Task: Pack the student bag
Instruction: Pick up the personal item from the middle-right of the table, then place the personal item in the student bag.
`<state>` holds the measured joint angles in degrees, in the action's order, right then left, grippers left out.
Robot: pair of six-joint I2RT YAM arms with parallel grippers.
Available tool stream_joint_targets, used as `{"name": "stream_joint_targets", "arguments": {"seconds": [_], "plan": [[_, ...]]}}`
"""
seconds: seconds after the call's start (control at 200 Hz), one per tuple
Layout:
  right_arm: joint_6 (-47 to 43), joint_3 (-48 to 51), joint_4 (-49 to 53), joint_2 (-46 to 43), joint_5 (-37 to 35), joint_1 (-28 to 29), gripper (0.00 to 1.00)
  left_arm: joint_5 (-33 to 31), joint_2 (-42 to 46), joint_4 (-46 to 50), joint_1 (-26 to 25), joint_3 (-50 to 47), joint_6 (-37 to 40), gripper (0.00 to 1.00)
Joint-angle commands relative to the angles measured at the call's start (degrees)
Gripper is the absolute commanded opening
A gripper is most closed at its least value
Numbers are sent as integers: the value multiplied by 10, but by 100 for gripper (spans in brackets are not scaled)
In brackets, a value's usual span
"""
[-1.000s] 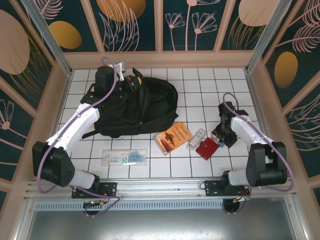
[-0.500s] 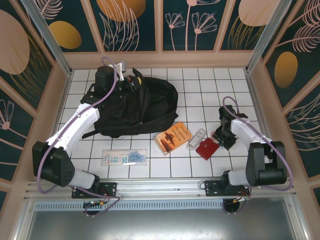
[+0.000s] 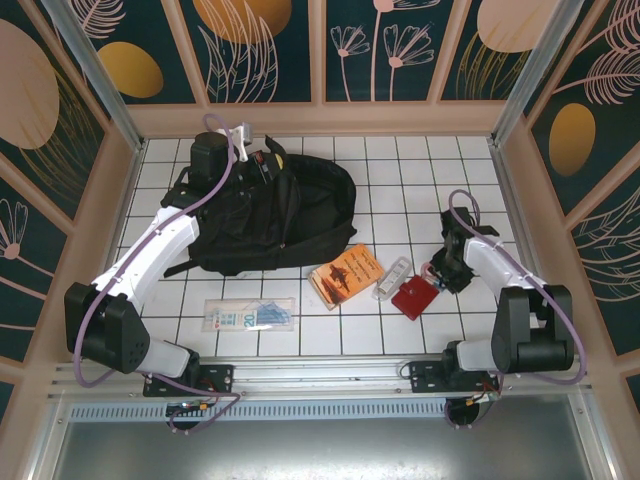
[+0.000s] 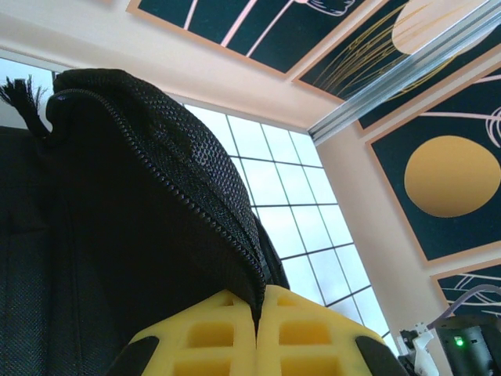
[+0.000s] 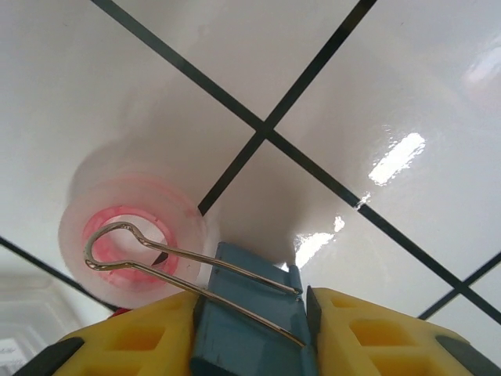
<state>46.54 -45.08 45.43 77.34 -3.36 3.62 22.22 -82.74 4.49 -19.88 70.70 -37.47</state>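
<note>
The big black student bag (image 3: 262, 215) lies at the back left of the white tiled table. My left gripper (image 3: 268, 160) is shut on the zippered edge of the bag's opening (image 4: 196, 196) and holds that flap up, its yellow fingers (image 4: 211, 333) pinching the fabric. My right gripper (image 3: 437, 272) sits low at the right, shut on a blue binder clip (image 5: 250, 301) with silver wire handles. Right beside the clip on the tiles lies a clear tape roll with a pink core (image 5: 133, 239).
An orange booklet (image 3: 345, 276), a clear plastic case (image 3: 392, 277) and a red wallet-like item (image 3: 413, 298) lie mid-right. A clear pouch with blue print (image 3: 249, 315) lies near the front left. Wooden walls and aluminium posts (image 3: 515, 75) ring the table.
My right gripper has stayed in about the same place, near the red item. The left arm and the bag have stayed put.
</note>
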Motion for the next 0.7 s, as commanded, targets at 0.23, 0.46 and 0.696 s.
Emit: {"name": "stream_joint_targets", "arguments": {"seconds": [0.23,0.46,0.696], "plan": [[-43,-181,19,-49,72,68,30,38,2,-22,2,35,15,0],[-61,-359,-16,42,108,174,28,46,12,-2,2,55,21,0],[-68,-515,-47,170,134,261,29,76,6,13,2,85,17,0]]}}
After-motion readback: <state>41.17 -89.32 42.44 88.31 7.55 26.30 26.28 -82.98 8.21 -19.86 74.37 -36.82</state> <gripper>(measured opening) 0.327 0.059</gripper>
